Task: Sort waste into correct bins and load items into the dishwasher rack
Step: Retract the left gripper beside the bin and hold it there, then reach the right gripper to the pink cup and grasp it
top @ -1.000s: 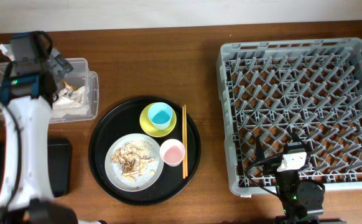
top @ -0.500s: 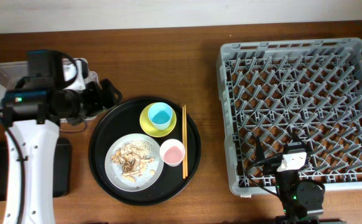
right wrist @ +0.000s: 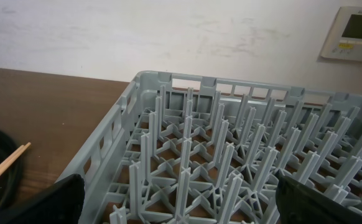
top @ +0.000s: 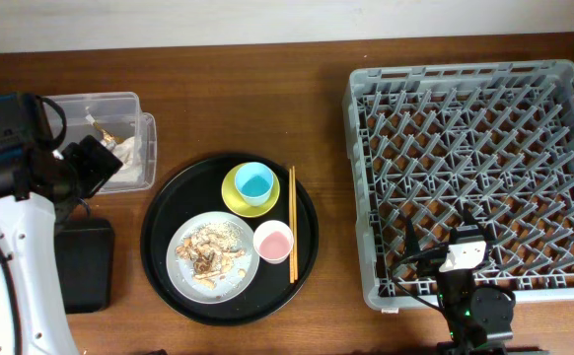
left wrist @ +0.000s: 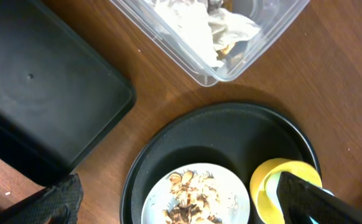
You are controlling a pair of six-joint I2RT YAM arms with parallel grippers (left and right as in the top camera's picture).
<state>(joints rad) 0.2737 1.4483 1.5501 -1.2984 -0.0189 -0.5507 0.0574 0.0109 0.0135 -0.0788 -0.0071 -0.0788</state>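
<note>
White-and-tan paper wrappers [left wrist: 196,22] lie in the clear box [top: 141,148]. Just in front of that box hangs my left gripper [top: 98,164], open and holding nothing. In its wrist view the left gripper [left wrist: 178,202] looks down on the grey-white plate [left wrist: 224,186] with beige food scraps [left wrist: 190,198]. On the round black tray the plate [top: 213,256] sits beside the pink cup [top: 273,241], the chopsticks [top: 291,222] and the blue cup [top: 254,182] on the yellow saucer [top: 236,197]. My right gripper [right wrist: 184,199] stands open over the near edge of the grey dishwasher rack [top: 474,168].
A shallow black rectangular tray [top: 82,266] lies at the front left, below the clear box. The round black tray [top: 164,232] holds the dishes mid-table. Bare wood runs between it and the rack. A wall stands behind the table.
The left arm left the clear box, swung right toward the round tray, then drew back left; it now hangs before the box. The right arm has stayed still.
</note>
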